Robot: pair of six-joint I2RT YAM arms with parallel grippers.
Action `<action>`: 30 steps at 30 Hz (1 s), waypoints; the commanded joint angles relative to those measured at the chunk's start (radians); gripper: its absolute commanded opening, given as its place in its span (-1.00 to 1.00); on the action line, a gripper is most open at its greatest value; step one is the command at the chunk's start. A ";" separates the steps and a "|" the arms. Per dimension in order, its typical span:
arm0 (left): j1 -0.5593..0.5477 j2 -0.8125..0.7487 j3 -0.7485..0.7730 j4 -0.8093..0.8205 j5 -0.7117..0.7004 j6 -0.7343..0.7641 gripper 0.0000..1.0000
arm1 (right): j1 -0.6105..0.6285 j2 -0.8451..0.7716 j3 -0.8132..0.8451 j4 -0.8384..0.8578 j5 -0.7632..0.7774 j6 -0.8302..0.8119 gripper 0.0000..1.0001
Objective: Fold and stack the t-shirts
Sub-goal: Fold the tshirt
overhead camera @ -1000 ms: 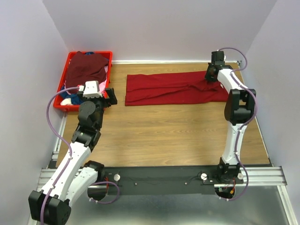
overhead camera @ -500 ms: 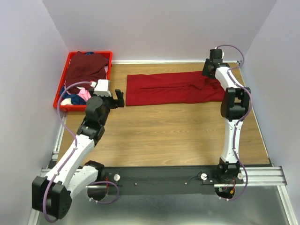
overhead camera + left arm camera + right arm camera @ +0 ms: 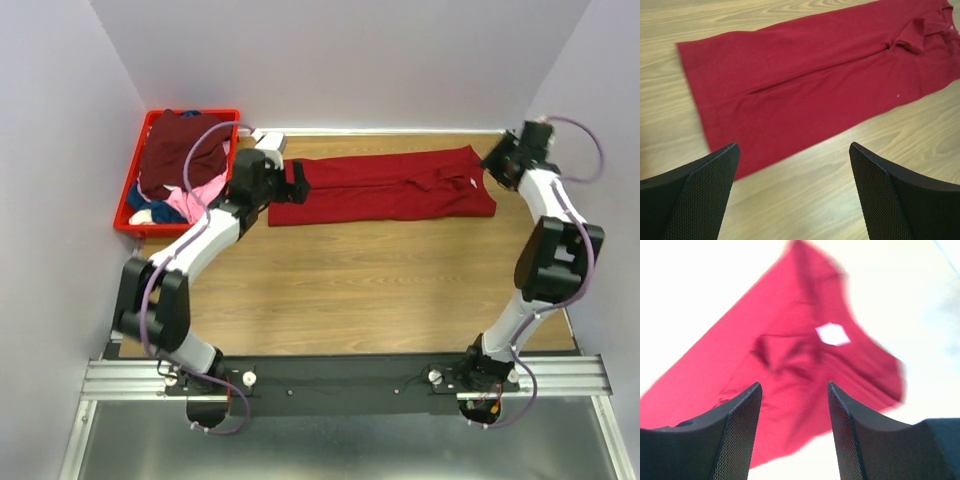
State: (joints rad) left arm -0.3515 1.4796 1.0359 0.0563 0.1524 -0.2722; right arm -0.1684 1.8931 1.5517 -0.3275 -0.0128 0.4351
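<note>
A bright red t-shirt (image 3: 385, 188) lies on the table folded lengthwise into a long strip, collar end to the right. My left gripper (image 3: 298, 183) hovers at the strip's left end. In the left wrist view the left gripper (image 3: 793, 146) is open over bare wood, just short of the red t-shirt (image 3: 805, 75). My right gripper (image 3: 497, 160) is off the strip's right end. In the blurred right wrist view the right gripper (image 3: 794, 384) is open above the red t-shirt (image 3: 790, 365), holding nothing. More t-shirts, a maroon one (image 3: 180, 145) and a pink one (image 3: 190, 200), are piled in the crate.
A red plastic crate (image 3: 128, 218) stands at the back left corner against the walls. Walls close in the table at the back and both sides. The right arm's elbow (image 3: 560, 255) hangs over the table's right edge.
My right gripper opened, let go of the red shirt's collar end and moved right toward the wall. My left arm swung from beside the crate to the shirt's left end.
</note>
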 commanded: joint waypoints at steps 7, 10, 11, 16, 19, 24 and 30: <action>-0.003 0.401 0.320 -0.266 0.171 0.016 0.92 | -0.298 -0.098 -0.505 0.407 -0.397 0.335 0.25; -0.001 0.456 0.357 -0.303 0.141 0.040 0.92 | -0.319 -0.062 -0.536 0.492 -0.464 0.370 0.25; -0.003 0.468 0.365 -0.315 0.118 0.042 0.92 | -0.321 -0.052 -0.541 0.502 -0.470 0.381 0.25; 0.002 0.573 0.446 -0.429 0.070 0.073 0.88 | -0.326 -0.003 -0.550 0.536 -0.481 0.407 0.25; 0.003 0.616 0.481 -0.487 -0.011 0.093 0.86 | -0.326 0.007 -0.552 0.550 -0.481 0.415 0.24; 0.014 0.622 0.463 -0.524 -0.076 0.099 0.86 | -0.329 0.035 -0.550 0.548 -0.474 0.422 0.22; 0.029 0.608 0.438 -0.530 -0.089 0.103 0.86 | -0.329 0.061 -0.585 0.545 -0.457 0.432 0.18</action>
State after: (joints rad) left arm -0.3431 2.0800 1.5051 -0.3878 0.1261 -0.1856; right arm -0.4892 1.9278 1.0061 0.2047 -0.4679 0.8566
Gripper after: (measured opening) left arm 0.927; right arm 0.594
